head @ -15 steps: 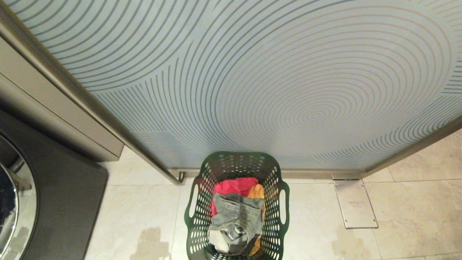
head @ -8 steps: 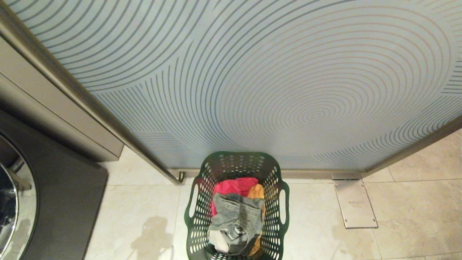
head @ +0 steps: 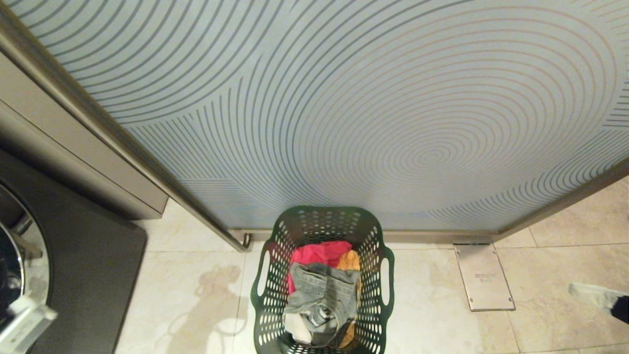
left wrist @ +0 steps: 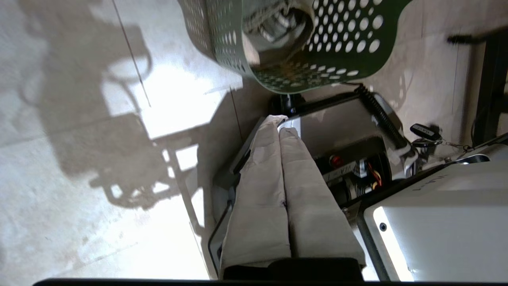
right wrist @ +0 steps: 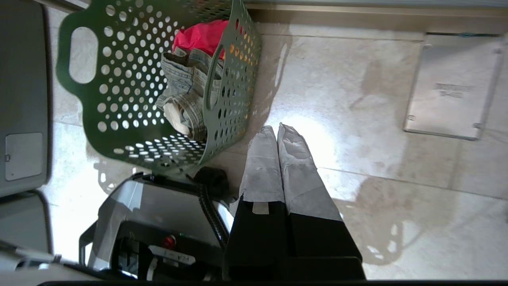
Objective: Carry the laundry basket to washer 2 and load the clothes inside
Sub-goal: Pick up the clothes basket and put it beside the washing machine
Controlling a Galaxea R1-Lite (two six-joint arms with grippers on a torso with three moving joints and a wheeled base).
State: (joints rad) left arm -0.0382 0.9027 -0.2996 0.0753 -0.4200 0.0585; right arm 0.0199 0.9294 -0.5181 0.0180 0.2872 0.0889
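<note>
The laundry basket looks stiff and light, its clothes soft; the oval side handles suit both pincers, now pressed together.

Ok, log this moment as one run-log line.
laundry basket: on floor, untouched | clothes: inside basket | left gripper: shut, empty, beside basket | right gripper: shut, empty, beside basket

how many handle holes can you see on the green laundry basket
2. On the laundry basket, one oval cut-out handle is in the wall on the robot's left, the other in the wall on its right. The near rim is cut off, so more could be hidden.
</note>
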